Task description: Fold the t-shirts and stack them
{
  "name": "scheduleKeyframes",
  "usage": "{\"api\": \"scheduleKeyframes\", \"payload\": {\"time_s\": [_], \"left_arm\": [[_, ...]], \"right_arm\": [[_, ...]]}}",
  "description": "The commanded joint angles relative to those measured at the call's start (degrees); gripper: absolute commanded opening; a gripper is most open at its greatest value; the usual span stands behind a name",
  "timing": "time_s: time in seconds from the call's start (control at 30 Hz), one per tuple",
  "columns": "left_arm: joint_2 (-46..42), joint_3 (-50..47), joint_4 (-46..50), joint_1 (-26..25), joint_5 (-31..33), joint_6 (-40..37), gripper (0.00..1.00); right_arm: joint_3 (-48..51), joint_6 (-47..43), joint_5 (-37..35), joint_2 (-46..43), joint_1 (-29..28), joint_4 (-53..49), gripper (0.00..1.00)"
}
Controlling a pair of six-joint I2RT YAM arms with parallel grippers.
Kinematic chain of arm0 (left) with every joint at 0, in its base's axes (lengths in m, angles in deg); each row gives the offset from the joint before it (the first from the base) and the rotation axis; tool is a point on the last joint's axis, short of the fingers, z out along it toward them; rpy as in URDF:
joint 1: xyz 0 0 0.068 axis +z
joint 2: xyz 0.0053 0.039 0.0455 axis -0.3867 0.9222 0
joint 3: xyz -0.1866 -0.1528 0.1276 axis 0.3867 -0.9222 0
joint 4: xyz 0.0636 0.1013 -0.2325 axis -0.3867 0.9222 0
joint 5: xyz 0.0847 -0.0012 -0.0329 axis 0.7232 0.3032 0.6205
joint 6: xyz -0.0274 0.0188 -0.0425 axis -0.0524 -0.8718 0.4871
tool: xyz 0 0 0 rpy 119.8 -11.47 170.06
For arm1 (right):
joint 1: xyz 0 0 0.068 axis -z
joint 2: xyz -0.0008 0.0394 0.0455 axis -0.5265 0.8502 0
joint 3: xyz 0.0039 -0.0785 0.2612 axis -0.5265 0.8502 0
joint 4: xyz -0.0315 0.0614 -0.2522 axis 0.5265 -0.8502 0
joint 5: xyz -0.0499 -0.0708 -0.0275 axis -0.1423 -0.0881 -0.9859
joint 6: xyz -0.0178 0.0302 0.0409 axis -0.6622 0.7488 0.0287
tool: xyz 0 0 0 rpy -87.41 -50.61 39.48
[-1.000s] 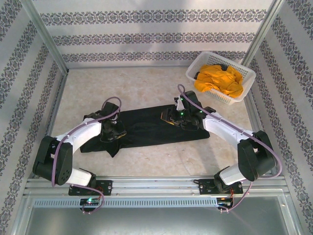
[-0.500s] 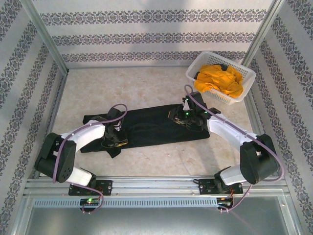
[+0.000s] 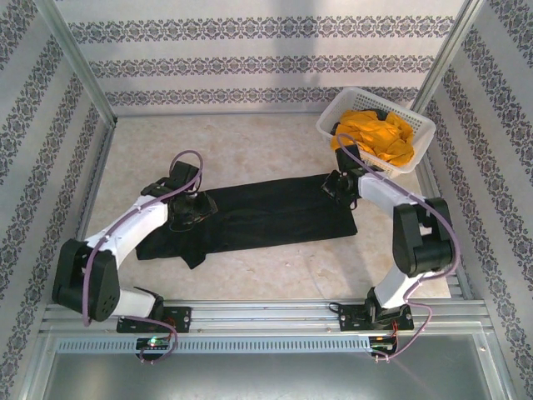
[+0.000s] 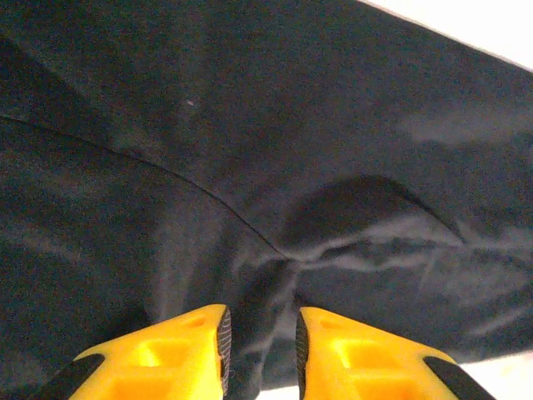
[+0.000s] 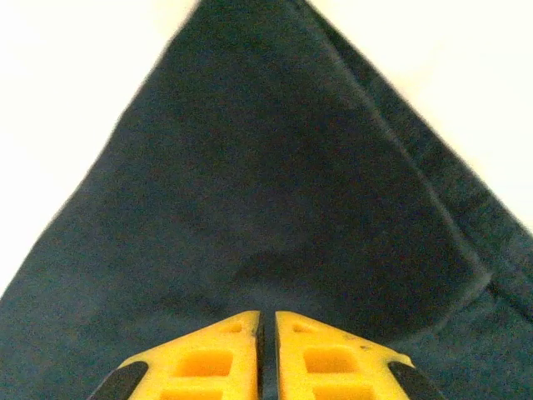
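Observation:
The black t-shirt (image 3: 266,212) lies as a long flat band across the middle of the table. My left gripper (image 3: 193,207) hovers low over its left part. In the left wrist view its yellow fingers (image 4: 187,350) stand a little apart, open, with a wrinkle of black cloth (image 4: 250,150) running under the gap of the left gripper (image 4: 260,321). My right gripper (image 3: 336,185) is at the band's far right corner. The right gripper (image 5: 267,317) has its tips almost together, above the dark cloth (image 5: 275,167). The orange-yellow t-shirt (image 3: 375,137) sits crumpled in the basket.
A white lattice basket (image 3: 400,108) stands at the back right corner, close behind the right arm. Metal frame posts and patterned walls close off the left, right and back. Bare table (image 3: 250,142) lies behind the black band.
The left gripper has shifted back along the shirt's left part and its fingers have parted. The right gripper has travelled right to the shirt's far corner and closed.

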Motion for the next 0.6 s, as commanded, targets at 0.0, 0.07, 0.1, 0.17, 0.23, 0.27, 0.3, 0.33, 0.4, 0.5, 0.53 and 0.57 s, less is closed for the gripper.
{"api": "scheduleKeyframes", "payload": {"time_s": [0.0, 0.07, 0.1, 0.17, 0.23, 0.27, 0.3, 0.33, 0.4, 0.5, 0.53, 0.57], "left_arm": [[2.47, -3.26, -4.32, 2.0, -1.1, 3.92, 0.28], [3.58, -5.1, -4.59, 2.98, -1.16, 3.6, 0.28], [4.16, -5.98, -4.51, 3.27, -1.14, 3.14, 0.28], [5.27, -7.51, -3.93, 4.1, -0.98, 2.27, 0.28], [5.99, -8.93, -3.71, 5.15, -1.0, 1.64, 0.28], [6.08, -9.48, -3.56, 5.58, -0.8, 1.46, 0.28], [5.93, -9.9, -3.3, 6.15, -0.67, 1.14, 0.28], [5.58, -9.92, -2.96, 6.66, -0.75, 0.86, 0.28], [3.84, -8.98, -1.57, 7.15, -1.01, 0.23, 0.3], [-2.2, -6.28, 2.99, 7.2, 1.29, -0.75, 0.37], [-4.56, -5.37, 5.27, 7.2, 2.83, -1.04, 0.39], [-6.45, -4.72, 7.19, 7.32, 4.26, -1.29, 0.4]], "right_arm": [[-3.08, -0.59, -4.27, 4.03, 1.64, -8.12, 0.14], [-4.01, -1.0, -4.37, 5.93, 2.28, -10.99, 0.13], [-4.32, -1.55, -4.21, 6.73, 2.62, -11.56, 0.13], [-4.87, -2.5, -3.79, 7.85, 3.06, -12.36, 0.13], [-5.1, -3.31, -3.11, 8.53, 3.57, -12.17, 0.13], [-5.26, -3.67, -2.6, 8.79, 3.85, -12.1, 0.13], [-5.49, -4.07, -2.01, 9.06, 4.0, -12.1, 0.14], [-5.68, -4.69, -1.43, 9.09, 4.19, -11.89, 0.14], [-6.26, -6.05, -0.9, 8.67, 4.18, -12.05, 0.13], [-7.29, -8.85, -1.71, 6.47, 3.47, -13.08, 0.13], [-7.24, -9.67, -1.96, 5.25, 3.25, -13.05, 0.13], [-7.01, -10.27, -1.92, 3.89, 3.01, -12.79, 0.14]]}}
